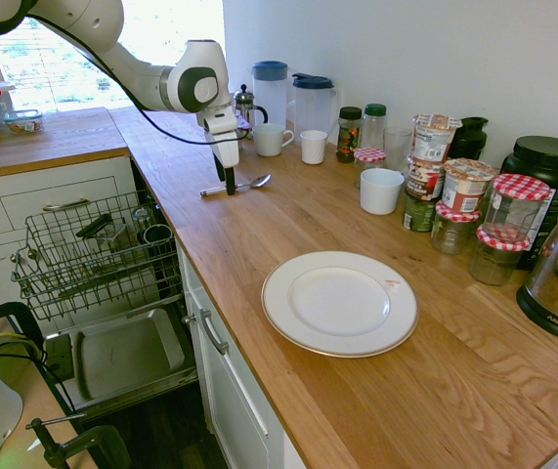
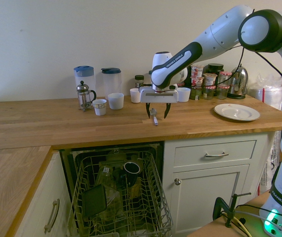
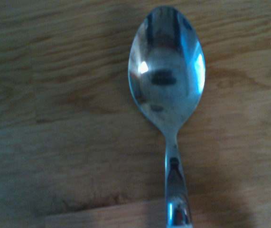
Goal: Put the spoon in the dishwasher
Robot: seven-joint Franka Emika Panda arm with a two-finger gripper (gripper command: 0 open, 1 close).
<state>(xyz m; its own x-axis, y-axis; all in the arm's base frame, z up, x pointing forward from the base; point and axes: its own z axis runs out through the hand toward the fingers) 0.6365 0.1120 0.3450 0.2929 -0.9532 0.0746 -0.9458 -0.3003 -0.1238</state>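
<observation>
The spoon point(image 1: 236, 185) lies flat on the wooden bench point(image 1: 376, 391), not yet lifted, with its oval bowl toward the back wall and the mugs and its straight handle running out toward the bench's front edge. The claw point(image 2: 155, 112) hangs directly over it, pointing straight down with its two fingers spread wide and nothing between them. In the second exterior view the fingers stand one on each side of the spoon point(image 2: 154, 117), so the handle's long axis runs between them and crosswise to the line along which they would close; that is the relation the coming grasp depends on, and it looks well set. The wrist view agrees: the spoon point(image 3: 168, 99) sits near the middle of the picture, bowl up and neck leading away, so the claw appears centred close to where bowl meets handle. The fingertips seem just above the wood or very near it, though whether they touch the bench cannot be told from these views. A short descent and a squeeze across the slim handle should be enough, but thin shiny metal lying flush on wood gives little to catch, so the tips likely need to reach right down to the surface. The dishwasher point(image 2: 121, 197) stands open below the bench's front edge, its wire rack pulled out, to one side of and lower than the spoon.
</observation>
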